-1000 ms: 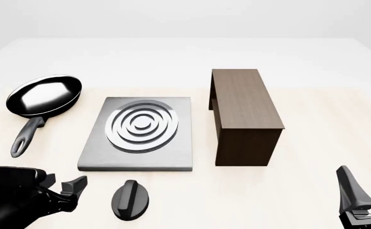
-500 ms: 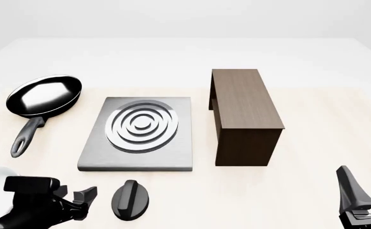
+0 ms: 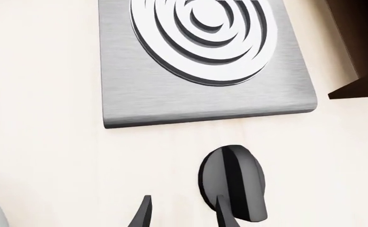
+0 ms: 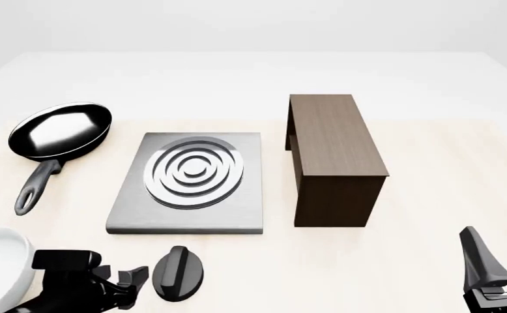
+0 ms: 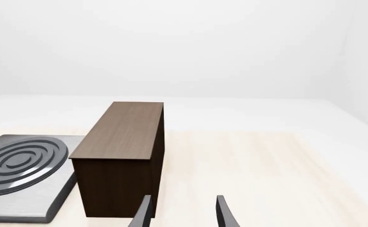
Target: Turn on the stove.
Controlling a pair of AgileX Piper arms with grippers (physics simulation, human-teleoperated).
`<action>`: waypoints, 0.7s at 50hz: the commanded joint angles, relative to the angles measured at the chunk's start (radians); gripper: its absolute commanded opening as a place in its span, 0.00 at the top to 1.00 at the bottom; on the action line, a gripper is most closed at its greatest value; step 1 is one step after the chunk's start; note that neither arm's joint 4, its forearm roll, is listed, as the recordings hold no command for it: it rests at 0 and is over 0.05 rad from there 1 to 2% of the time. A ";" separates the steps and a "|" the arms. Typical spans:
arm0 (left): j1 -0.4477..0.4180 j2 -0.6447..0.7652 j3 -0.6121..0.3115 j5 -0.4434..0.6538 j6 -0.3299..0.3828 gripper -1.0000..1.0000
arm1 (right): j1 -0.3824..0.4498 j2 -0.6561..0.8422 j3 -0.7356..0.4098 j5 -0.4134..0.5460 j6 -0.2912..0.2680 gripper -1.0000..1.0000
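sliding rightward along the near table edge, the left gripper has closed in on the knob, fingers apart, one tip overlapping it in the wrist view. the stove lies just beyond; grasping and twisting likely comes next. the right gripper hangs parted.

left gripper: low at near-left edge, jaws parted, fingertips forward | right gripper: near-right corner, jaws parted, upright fingers apart, holding nothing | arms: mostly out of frame
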 commanded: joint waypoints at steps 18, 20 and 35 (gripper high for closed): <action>-0.035 0.250 0.027 -0.232 -0.050 0.00 | -0.004 -0.002 0.001 0.000 0.013 0.00; -0.038 0.265 0.028 -0.246 -0.056 0.00 | -0.004 -0.002 0.001 0.000 0.013 0.00; -0.111 0.198 0.026 -0.196 -0.108 0.00 | -0.004 -0.002 0.001 0.000 0.013 0.00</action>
